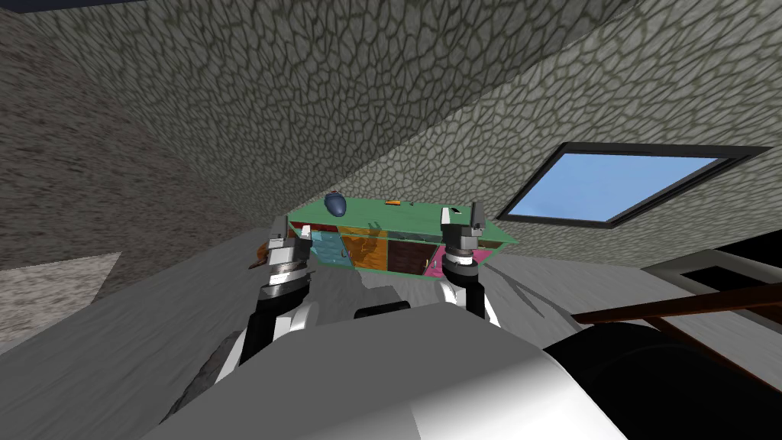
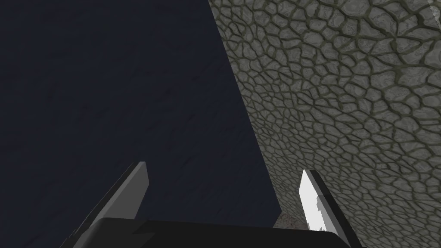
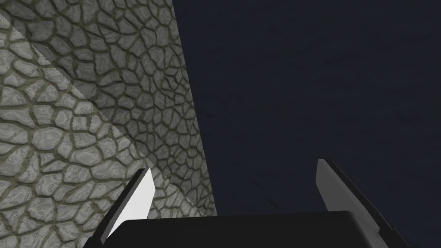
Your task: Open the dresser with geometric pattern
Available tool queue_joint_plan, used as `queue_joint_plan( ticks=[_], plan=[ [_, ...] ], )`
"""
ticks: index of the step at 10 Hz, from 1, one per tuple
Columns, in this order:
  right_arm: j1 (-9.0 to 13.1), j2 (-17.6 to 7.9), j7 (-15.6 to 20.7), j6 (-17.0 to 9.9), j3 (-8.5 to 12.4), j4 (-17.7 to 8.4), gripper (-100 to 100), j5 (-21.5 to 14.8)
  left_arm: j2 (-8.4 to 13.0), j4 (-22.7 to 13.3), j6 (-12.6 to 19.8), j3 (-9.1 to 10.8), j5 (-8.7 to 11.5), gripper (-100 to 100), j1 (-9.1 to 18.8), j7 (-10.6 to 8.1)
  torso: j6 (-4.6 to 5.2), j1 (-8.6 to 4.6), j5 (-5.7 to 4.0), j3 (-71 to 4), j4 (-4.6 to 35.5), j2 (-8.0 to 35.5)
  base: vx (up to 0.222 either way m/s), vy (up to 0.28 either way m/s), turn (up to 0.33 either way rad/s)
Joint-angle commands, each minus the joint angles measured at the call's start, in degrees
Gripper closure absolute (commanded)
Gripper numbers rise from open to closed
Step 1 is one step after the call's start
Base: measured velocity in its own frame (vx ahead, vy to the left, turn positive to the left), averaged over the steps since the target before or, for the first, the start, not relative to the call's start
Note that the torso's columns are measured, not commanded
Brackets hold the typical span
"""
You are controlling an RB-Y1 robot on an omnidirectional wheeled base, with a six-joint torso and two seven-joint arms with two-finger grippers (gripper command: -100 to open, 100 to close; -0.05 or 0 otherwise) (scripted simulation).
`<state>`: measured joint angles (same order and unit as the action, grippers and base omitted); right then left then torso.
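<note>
Against the cobbled stone wall ahead sits the dresser (image 1: 382, 256), green top, front panels teal, orange, brown and pink; a dark blue rounded object (image 1: 335, 203) rests on top towards its left end; both arms are up in front of it, fingers pointing upward; left gripper (image 1: 290, 228) released, blades well apart, gripping nothing; right gripper (image 1: 460, 215) likewise spread and empty; a window (image 1: 611, 183) shows blue off to the right.

The left gripper (image 1: 290, 229) covers one end of the dresser (image 1: 412, 221). The right gripper (image 1: 460, 216) hides most of the pink panel (image 1: 483, 254) behind it. On the top between them, a blue lump (image 1: 335, 203) and an orange speck (image 1: 393, 202) are too small to identify.
</note>
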<state>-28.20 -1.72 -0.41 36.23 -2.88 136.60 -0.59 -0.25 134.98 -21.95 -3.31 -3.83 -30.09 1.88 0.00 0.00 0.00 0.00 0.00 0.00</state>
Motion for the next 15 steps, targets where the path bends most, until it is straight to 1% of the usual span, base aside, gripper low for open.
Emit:
queue_joint_plan(
  ticks=[1, 3, 9, 10, 11, 12, 15],
  plan=[
    [0.0, 0.0, 0.0, 0.0, 0.0, 0.0, 0, 0.0, 0.0, 0.0, 0.0, 0.0, 0.0, 0, 0.0, 0.0, 0.0, 0.0, 0.0, -4.67, 2.35, 2.32, 0.0, 0.0, 0.0],
    [0.0, 0.0, 0.0, 0.0, 0.0, 0.01, 0, 0.0, 0.0, 0.01, 0.0, 0.0, 0.0, 0, 0.0, 0.0, 0.0, 0.0, 0.0, -20.14, 10.06, 10.03, 0.0, 0.0, 0.0],
    [0.0, 0.0, 0.0, 0.0, 0.0, 0.02, 0, 0.0, 0.0, 0.02, -0.01, 0.0, 0.0, 0, 0.0, 0.0, 0.0, 0.0, 0.0, -70.73, 35.37, 35.39, 0.0, 0.0, 0.0],
    [0.0, 0.0, 0.0, 0.0, 0.0, 0.02, 0, 0.0, 2.03, -0.77, -0.5, 0.02, -0.06, -100, 0.21, 0.17, 0.0, 0.0, 0.0, -79.19, 39.6, 39.62, 0.019, 0.002, -0.001],
    [0.0, 0.0, 0.0, 0.0, 0.0, 0.0, 0, 0.0, 3.35, -1.54, -0.97, 0.04, -0.12, -100, 0.42, 0.33, 0.0, 0.02, 0.01, -83.16, 41.48, 41.51, 0.031, 0.006, -0.003],
    [-0.01, 0.0, 0.0, 0.0, 0.0, -0.01, 0, 0.0, 4.59, -2.52, -1.58, 0.06, -0.19, -100, 0.68, 0.54, 0.0, 0.04, 0.01, -84.3, 42.03, 42.01, 0.037, 0.006, -0.001],
    [-0.01, 0.0, 0.0, 0.0, 0.0, -0.01, 0, 0.0, 7.33, -6.45, -3.97, 0.15, -0.48, -100, 1.72, 1.35, 0.0, 0.01, 0.0, -84.6, 42.26, 42.22, 0.06, 0.012, -0.003]
  ],
)
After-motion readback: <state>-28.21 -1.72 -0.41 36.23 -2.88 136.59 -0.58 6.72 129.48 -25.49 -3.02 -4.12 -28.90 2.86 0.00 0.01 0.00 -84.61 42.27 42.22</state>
